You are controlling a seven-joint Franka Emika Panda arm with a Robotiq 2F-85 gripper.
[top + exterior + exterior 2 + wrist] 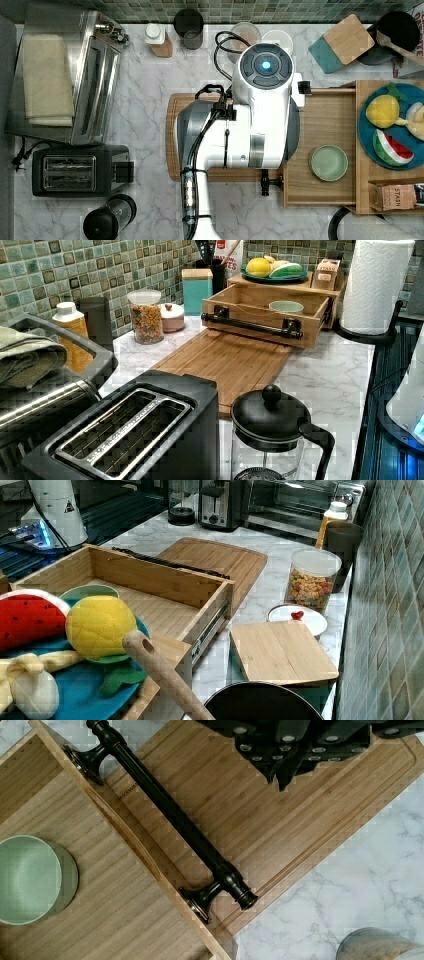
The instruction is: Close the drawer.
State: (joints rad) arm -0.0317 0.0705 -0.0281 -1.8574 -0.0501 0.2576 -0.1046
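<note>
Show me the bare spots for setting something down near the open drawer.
Free: the light-wood drawer's floor beside the pale green bowl; the flat wooden cutting board before its black bar handle; marble between board and paper-towel roll. Crowded: the tiled back wall's jars.

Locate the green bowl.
The green bowl sits inside the open drawer, at the top view's right, between the black bar handle and the blue plate of plush fruit.

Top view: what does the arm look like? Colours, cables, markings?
White, rounded Panda arm with grey joint sections; a round dark-grey cap with a glowing blue light on top. Black cables run along the link, strapped on. Black tool with small round studs.
</note>
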